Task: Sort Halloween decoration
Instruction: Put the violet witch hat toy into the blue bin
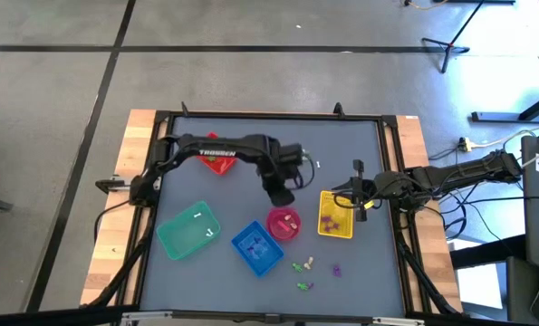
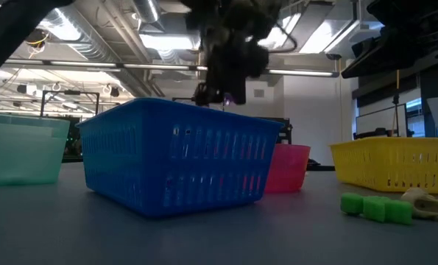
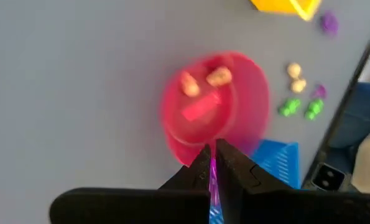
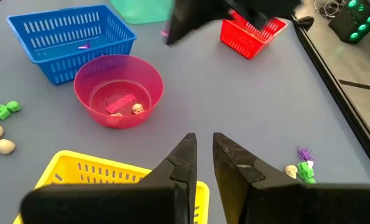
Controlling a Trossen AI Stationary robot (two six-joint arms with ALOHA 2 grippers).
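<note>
Now the grey counter (image 1: 233,154) carries four baskets and a bowl. The left hand (image 3: 212,163) hangs above the pink bowl (image 1: 283,224), its fingers shut on a thin purple trinket (image 3: 213,180). I judge the step is carrying this piece for sorting. The right hand (image 4: 204,149) waits over the yellow basket (image 1: 335,215), fingers narrow and holding nothing. A purple piece already lies in the blue basket, so the next move probably calls for bringing the trinket there. Some loose decorations (image 1: 303,266) lie near the counter's front edge.
</note>
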